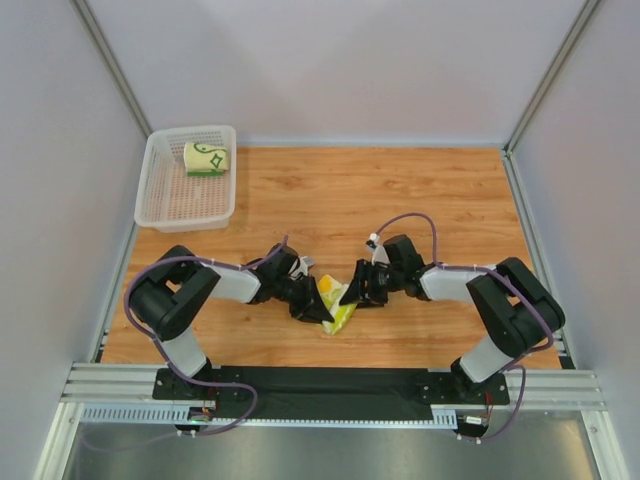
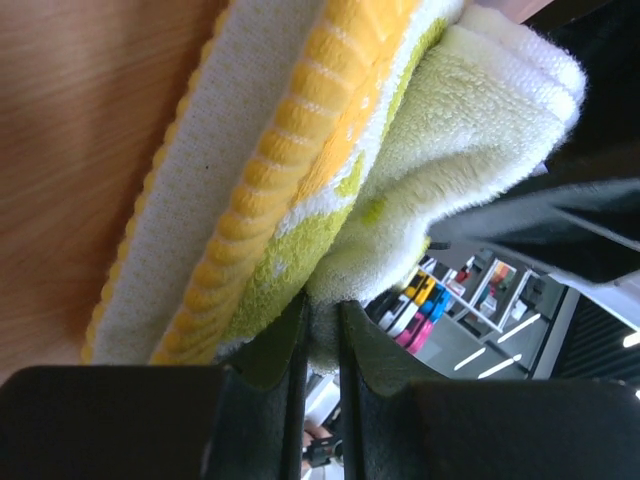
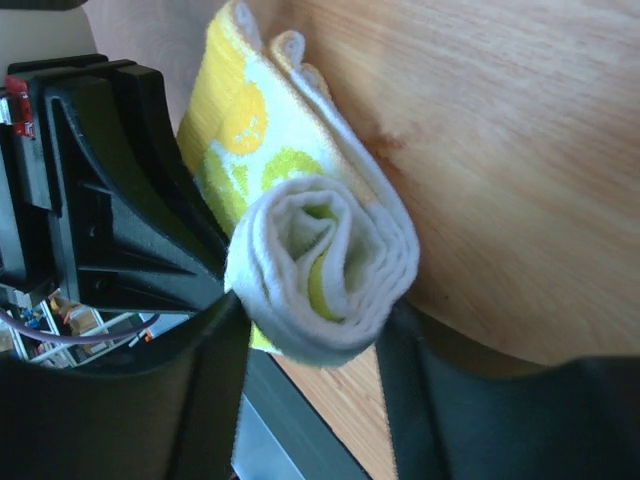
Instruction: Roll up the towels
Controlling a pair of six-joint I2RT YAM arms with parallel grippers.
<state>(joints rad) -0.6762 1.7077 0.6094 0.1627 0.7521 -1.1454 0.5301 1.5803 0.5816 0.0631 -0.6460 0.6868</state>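
We've got the blotched towel (image 1: pixel 338 305) at 6 o'clock on the table (image 1: pixel 450 200), left gripper (image 1: pixel 312 308) pinched narrow on one end of its roll, right gripper (image 1: pixel 358 292) clasping the other end, so we should hold it taut and turn evenly; lined towel (image 1: pixel 207 159) sits rolled in the basket (image 1: pixel 160 205) at 10 o'clock.

white mesh basket (image 1: pixel 180 203), far-left of wood tbl (image 1: pixel 420 190)

Basket (image 1: pixel 148 180) holds 1 towel (image 1: pixel 207 159); left pincer (image 1: pixel 316 310), right pincer (image 1: pixel 353 293) flank 2nd towel (image 1: pixel 338 312).
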